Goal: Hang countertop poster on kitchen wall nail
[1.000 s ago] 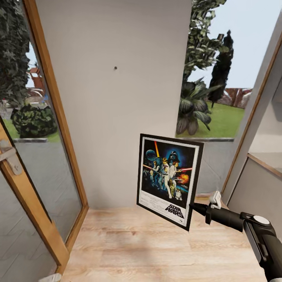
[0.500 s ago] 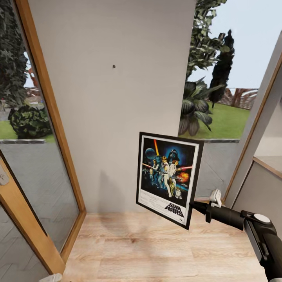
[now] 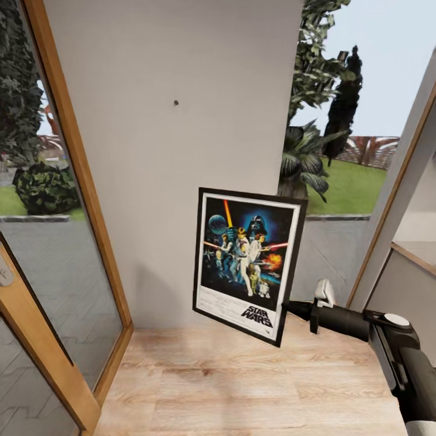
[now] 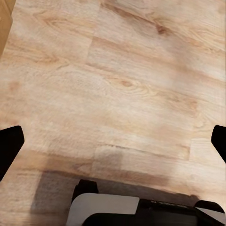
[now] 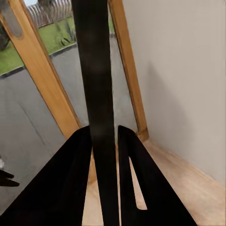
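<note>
The poster (image 3: pixel 247 263) hangs upright in the air in front of the pale wall, tilted slightly, with its colourful figures and "STAR WARS" lettering facing me. My right gripper (image 3: pixel 289 309) is shut on its lower right edge. In the right wrist view the frame's black edge (image 5: pixel 96 84) runs between the two dark fingers (image 5: pixel 70 188). A small dark wall nail (image 3: pixel 175 102) sits above and to the left of the poster. My left gripper (image 4: pixel 113 141) is open and empty, pointing down at the wooden floor. The kitchen countertop is out of view.
A wood-framed glass door (image 3: pixel 66 200) stands at the left of the wall panel. A window with garden plants (image 3: pixel 339 139) is at the right, and beyond it a grey cabinet with a ledge (image 3: pixel 412 266). The light wooden floor (image 3: pixel 242 387) lies below.
My right arm has carried the poster to the left and a little upward, closer under the nail. Earlier the view itself shifted slightly.
</note>
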